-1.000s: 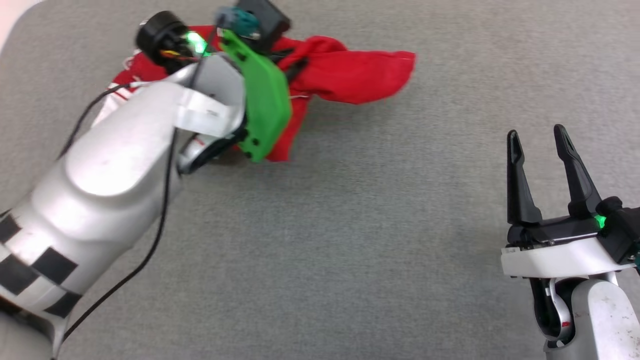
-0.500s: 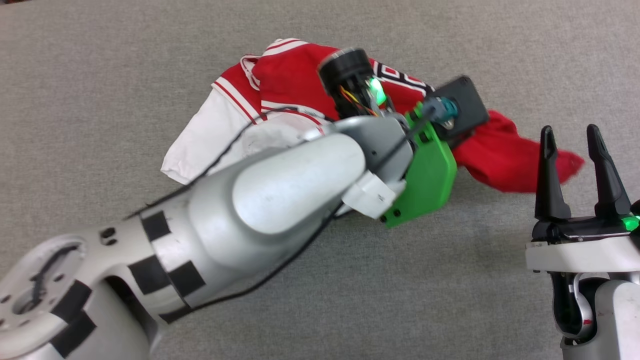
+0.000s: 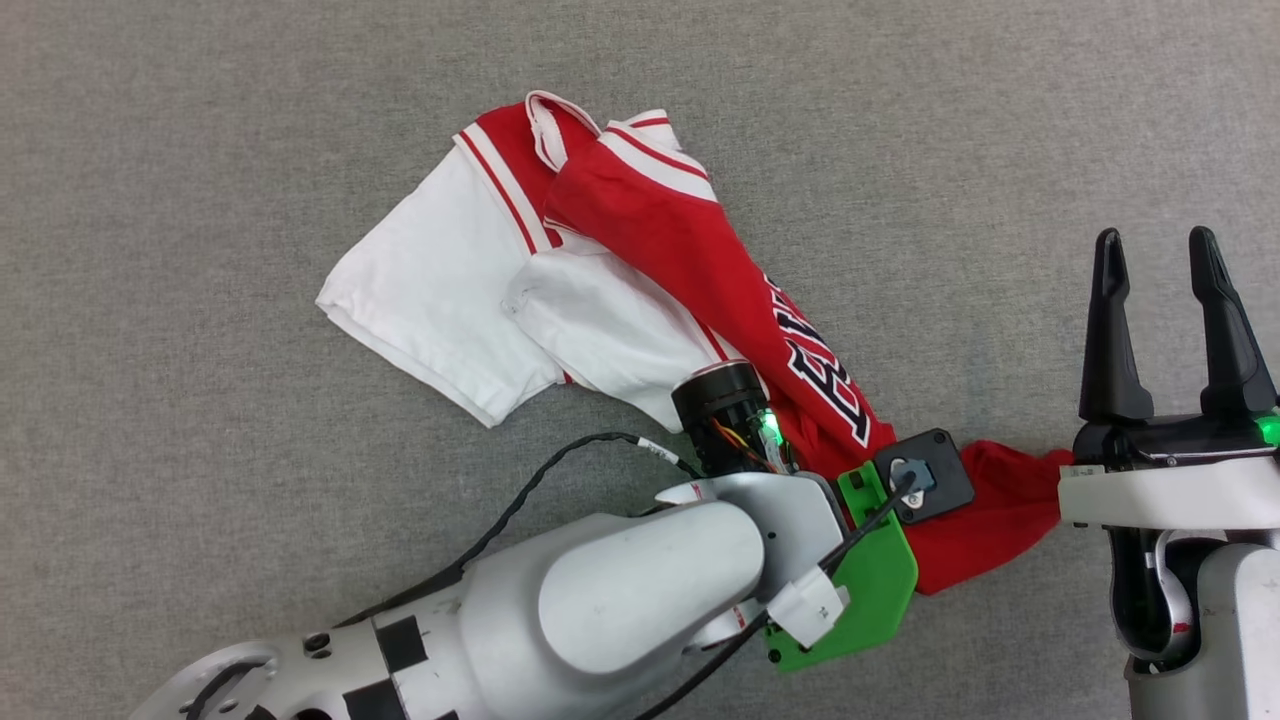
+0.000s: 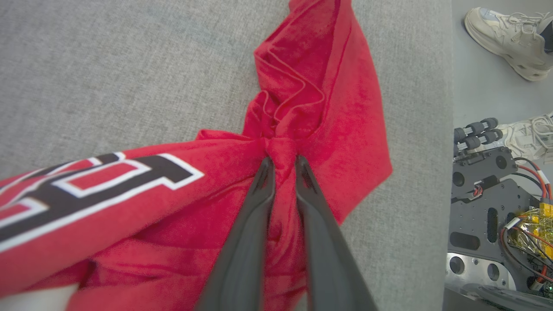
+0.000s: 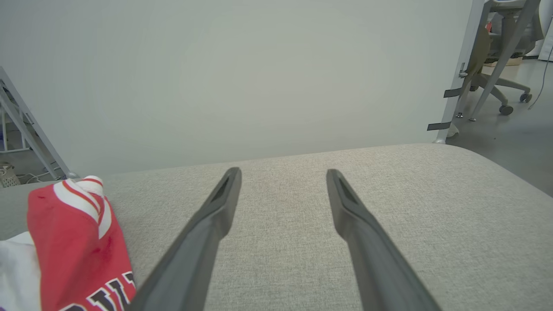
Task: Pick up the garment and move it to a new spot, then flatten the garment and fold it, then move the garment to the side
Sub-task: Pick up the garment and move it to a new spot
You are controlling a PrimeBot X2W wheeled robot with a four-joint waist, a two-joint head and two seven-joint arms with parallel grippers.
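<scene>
Much bare grey surface (image 3: 200, 520) lay open around the garment (image 3: 640, 230) in the head view, beyond it, to its left and in front of the right gripper (image 3: 1155, 250). The garment stretched in a slanting line across the middle of the surface. Its white sleeves and striped collar were spread at the far-left end, and the lettered red body narrowed to a taut band toward the near right. There the left gripper (image 4: 283, 160) had its jaws clenched on a bunched knot of red cloth, the loose hem fanning out past the tips. In the left wrist view the surface's edge ran a little beyond that hem. Past it lay a grey floor (image 4: 484, 86) with a person's two pale sneakers (image 4: 505, 34) and the robot's dark base plate (image 4: 479, 172) with its wiring. The right gripper stood with its jaws released and wide, nothing between them. Its fingers were clear of the cloth, though the hem's end reached up beside its white housing. The left forearm (image 3: 620, 590) covered the near middle of the surface. In the right wrist view the surface ended in a rounded far edge before a plain pale wall (image 5: 237, 65). An office chair (image 5: 497, 73) stood at the right and a metal frame (image 5: 26, 125) at the left.
</scene>
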